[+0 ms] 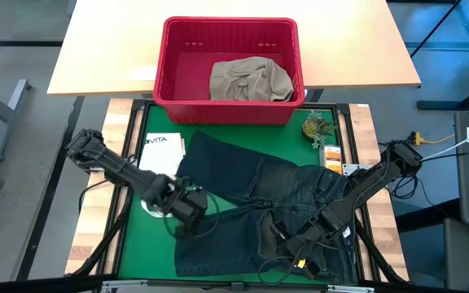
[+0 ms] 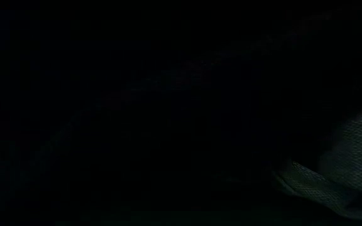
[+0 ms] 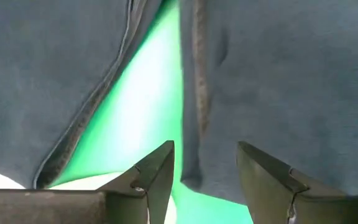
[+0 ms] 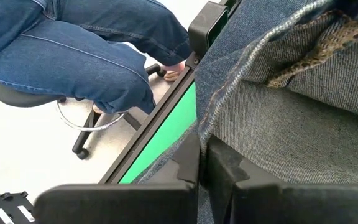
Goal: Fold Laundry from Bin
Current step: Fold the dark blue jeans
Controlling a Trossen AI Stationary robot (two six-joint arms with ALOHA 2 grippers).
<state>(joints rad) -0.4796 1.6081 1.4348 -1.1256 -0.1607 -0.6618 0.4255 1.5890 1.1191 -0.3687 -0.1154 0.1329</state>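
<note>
Bin (image 1: 169,73) at 12 o'clock of the table, a khaki garment (image 1: 249,80) inside it. Jeans (image 1: 251,203) spread flat on the green mat (image 1: 157,126), long axis running from about 10 o'clock to 4 o'clock, a second leg reaching toward 7 o'clock.

Left gripper (image 1: 187,203) at the jeans' 9 o'clock edge, fingers apart and holding nothing; denim lies just ahead of it, toward 3 o'clock. Right gripper (image 1: 269,236) low on the jeans at about 5 o'clock of the mat, jaws closed; by the look of it pinching a denim edge. Judgement: the left arm is nearer the free leg edge, so the next grasp is likely its job.

Views: left wrist view shows the open fingers (image 3: 157,171) straddling a leg hem, with mat visible between the two legs; the high view cannot resolve this. Right wrist view shows a seated person's legs (image 4: 73,56) beyond the table edge. Low view is nearly all dark, covered by cloth.
</note>
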